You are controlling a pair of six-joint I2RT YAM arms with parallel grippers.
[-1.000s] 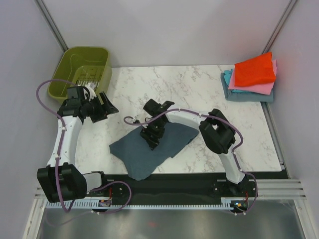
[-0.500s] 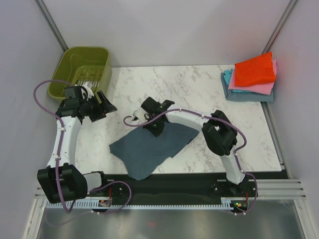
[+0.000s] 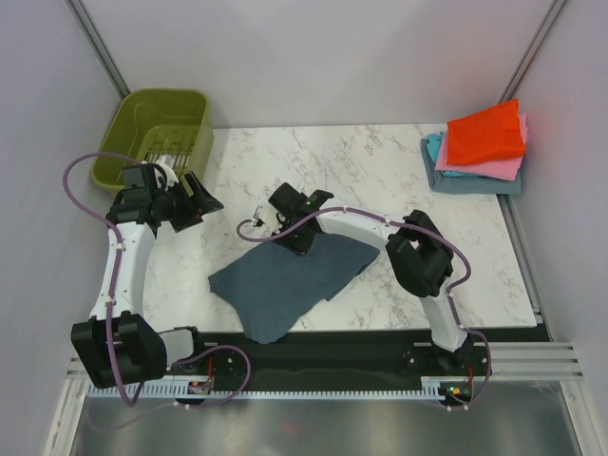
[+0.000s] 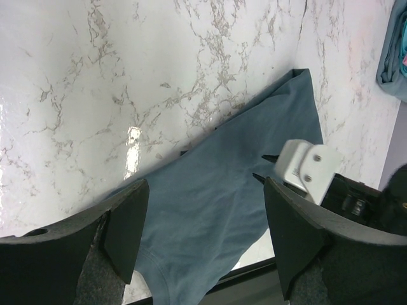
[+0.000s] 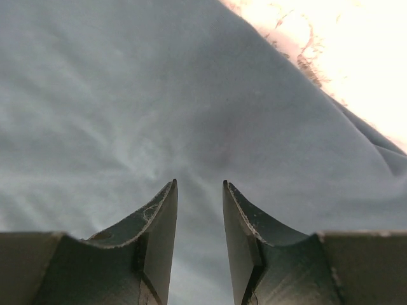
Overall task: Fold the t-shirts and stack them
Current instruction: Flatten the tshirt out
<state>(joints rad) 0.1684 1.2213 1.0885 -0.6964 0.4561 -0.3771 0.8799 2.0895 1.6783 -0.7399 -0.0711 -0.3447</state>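
four shirts stacked, the slate one not yet folded

my right gripper (image 5: 198,183) sits at the upper edge of the slate blue-grey t-shirt (image 3: 285,285), which lies spread and rumpled at lower centre of the top view, its lower corner hanging past the marble table (image 3: 361,161) edge. its fingers are only a narrow slit apart, tips close to the cloth, with nothing visibly pinched between them. my left gripper (image 4: 205,184) hangs spread wide and empty at the left, beside the olive basket (image 3: 157,133). at upper right the red-orange t-shirt (image 3: 486,133) lies on the pink t-shirt (image 3: 494,166), on the teal t-shirt (image 3: 456,180), on another blue-grey t-shirt, all folded. i judge most of the job done: left are the folds on the slate shirt and its carry to that stack.
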